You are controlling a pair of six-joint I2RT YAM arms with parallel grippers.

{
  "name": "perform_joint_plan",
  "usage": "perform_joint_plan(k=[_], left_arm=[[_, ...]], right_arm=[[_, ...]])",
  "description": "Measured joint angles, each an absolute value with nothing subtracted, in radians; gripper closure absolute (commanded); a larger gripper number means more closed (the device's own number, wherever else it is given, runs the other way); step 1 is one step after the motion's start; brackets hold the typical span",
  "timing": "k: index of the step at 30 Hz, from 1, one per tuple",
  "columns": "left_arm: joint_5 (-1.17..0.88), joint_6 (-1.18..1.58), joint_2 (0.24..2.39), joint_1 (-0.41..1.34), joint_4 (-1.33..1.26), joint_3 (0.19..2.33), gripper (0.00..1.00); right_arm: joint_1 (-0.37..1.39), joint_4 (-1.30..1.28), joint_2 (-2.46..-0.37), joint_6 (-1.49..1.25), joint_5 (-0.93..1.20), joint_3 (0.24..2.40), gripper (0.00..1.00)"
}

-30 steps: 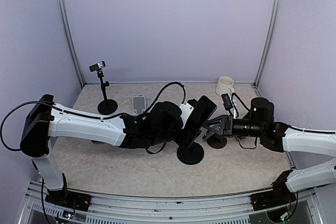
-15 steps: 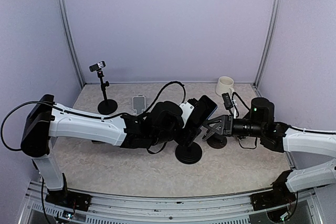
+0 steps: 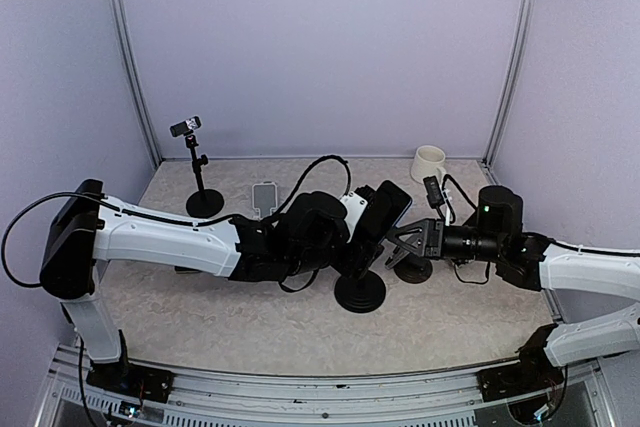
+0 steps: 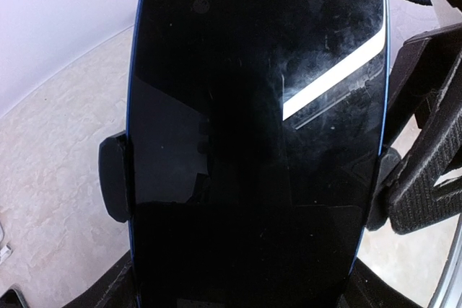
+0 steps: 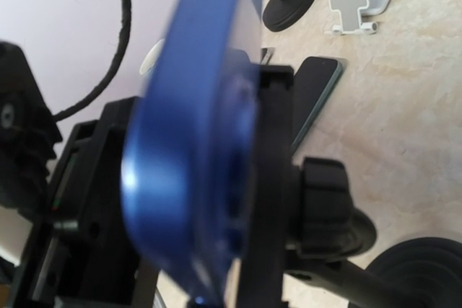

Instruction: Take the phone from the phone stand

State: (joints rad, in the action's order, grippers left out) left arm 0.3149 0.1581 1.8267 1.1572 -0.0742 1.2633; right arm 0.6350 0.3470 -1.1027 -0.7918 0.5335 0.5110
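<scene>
The phone (image 3: 385, 209), dark-screened with a blue rim, sits tilted in the black phone stand (image 3: 360, 293), above the stand's round base. Its screen (image 4: 253, 142) fills the left wrist view, with the stand's side clamps (image 4: 112, 178) at both edges. My left gripper (image 3: 358, 239) is shut on the phone's lower sides. My right gripper (image 3: 400, 239) comes from the right and is closed on the stand's holder; its ribbed finger (image 4: 426, 185) presses the right clamp. The right wrist view shows the phone's blue edge (image 5: 195, 142) against the black holder (image 5: 271, 178).
A white mug (image 3: 429, 162) stands at the back right. A small black stand (image 3: 196, 172) and a white holder (image 3: 264, 197) are at the back left. Another black round base (image 3: 413, 269) sits under my right gripper. A second phone (image 5: 314, 99) lies flat on the table.
My right gripper's jaws have narrowed onto the stand's holder. The stand's base has shifted slightly left. The left arm and the phone have barely moved.
</scene>
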Motion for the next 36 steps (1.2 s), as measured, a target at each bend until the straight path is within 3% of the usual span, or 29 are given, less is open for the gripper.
perform_joint_plan(k=[12, 36], left_arm=[[0.282, 0.205, 1.825, 1.147, -0.084, 1.258, 0.68], [-0.059, 0.168, 1.798, 1.165, -0.195, 1.211, 0.72]], right_arm=[[0.635, 0.319, -1.082, -0.773, 0.514, 0.511, 1.00], [0.636, 0.287, -1.069, -0.752, 0.531, 0.511, 1.00]])
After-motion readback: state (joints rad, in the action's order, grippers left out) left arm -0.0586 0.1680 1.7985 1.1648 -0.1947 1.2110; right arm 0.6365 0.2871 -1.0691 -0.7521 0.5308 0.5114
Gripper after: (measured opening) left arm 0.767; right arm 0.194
